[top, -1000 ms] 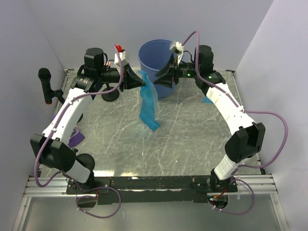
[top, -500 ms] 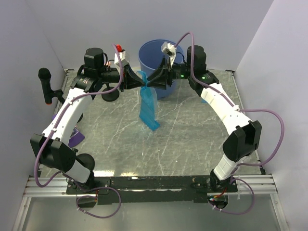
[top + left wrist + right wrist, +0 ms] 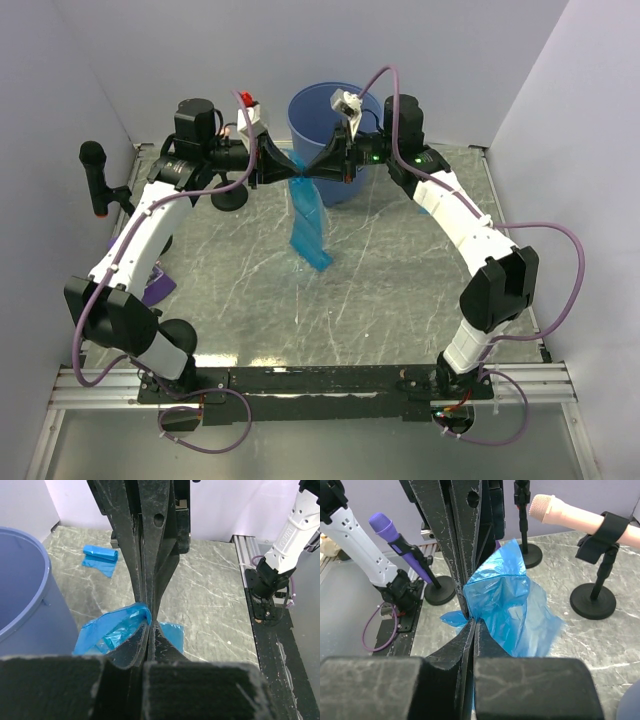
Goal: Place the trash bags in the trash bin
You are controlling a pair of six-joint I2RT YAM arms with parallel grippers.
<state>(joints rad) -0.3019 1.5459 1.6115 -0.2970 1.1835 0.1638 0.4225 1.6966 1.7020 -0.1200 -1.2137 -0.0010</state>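
At upper centre, the left gripper (image 3: pixel 295 168) and the right gripper (image 3: pixel 307 168) both pinch the bag (image 3: pixel 308 222) top. Next move, I think: carry it over the bin (image 3: pixel 312 104) rim, then release.

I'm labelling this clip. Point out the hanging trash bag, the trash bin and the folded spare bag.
hanging trash bag (image 3: pixel 308 228): top external view, middle of the dangling film.
trash bin (image 3: pixel 314 116): top external view, inner wall.
folded spare bag (image 3: pixel 101 555): left wrist view, its rolled part.

Bright, even light; soft sheen on table (image 3: pixel 400 290); left pincer (image 3: pixel 150 625) blurred nearest lens.
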